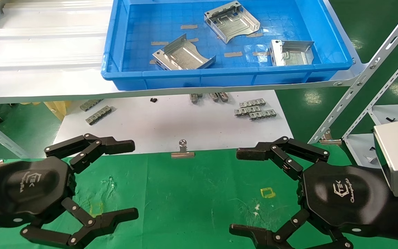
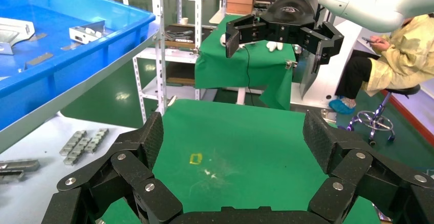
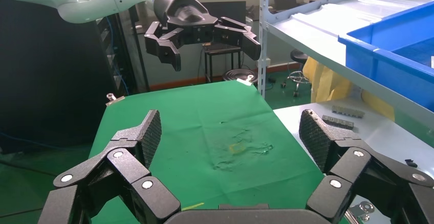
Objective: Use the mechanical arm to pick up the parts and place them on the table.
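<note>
Three silvery sheet-metal parts lie in the blue bin (image 1: 192, 77) on the shelf: one at the back (image 1: 231, 21), one at the front left (image 1: 182, 55), one at the right (image 1: 290, 52). My left gripper (image 1: 131, 180) hovers open over the left of the green table (image 1: 192, 193), and my right gripper (image 1: 242, 192) hovers open over its right. Both hold nothing. In the left wrist view the open left gripper (image 2: 233, 137) frames bare green cloth with the yellow square mark (image 2: 196, 158). The right wrist view shows the open right gripper (image 3: 230, 134) over the same cloth.
A white board (image 1: 171, 121) beyond the cloth carries small grey clip strips (image 1: 254, 109). A binder clip (image 1: 183, 152) holds the cloth's far edge. The grey ribbed shelf (image 1: 40, 52) overhangs the board, with slotted metal struts (image 1: 368, 72) to the right.
</note>
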You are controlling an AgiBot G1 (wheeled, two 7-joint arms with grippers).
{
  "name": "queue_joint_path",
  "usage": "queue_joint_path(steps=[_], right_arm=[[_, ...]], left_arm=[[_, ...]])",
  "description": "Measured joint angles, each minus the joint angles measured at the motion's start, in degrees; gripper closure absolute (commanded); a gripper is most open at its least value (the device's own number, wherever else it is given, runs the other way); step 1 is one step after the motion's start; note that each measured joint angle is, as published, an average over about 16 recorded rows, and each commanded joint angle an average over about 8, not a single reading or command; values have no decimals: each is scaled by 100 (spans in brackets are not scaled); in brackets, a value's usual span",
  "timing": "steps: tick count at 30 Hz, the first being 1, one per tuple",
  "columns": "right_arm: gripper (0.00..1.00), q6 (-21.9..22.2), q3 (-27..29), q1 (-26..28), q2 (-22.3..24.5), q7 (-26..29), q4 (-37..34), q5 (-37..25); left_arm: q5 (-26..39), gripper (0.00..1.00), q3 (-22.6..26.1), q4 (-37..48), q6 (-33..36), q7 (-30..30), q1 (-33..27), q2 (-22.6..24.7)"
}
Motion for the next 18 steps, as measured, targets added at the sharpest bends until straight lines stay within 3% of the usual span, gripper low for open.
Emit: queue_joint_path(steps=[18], right_arm=[[0,0,0,0,0,0,0,0]], left_arm=[[0,0,0,0,0,0,0,0]])
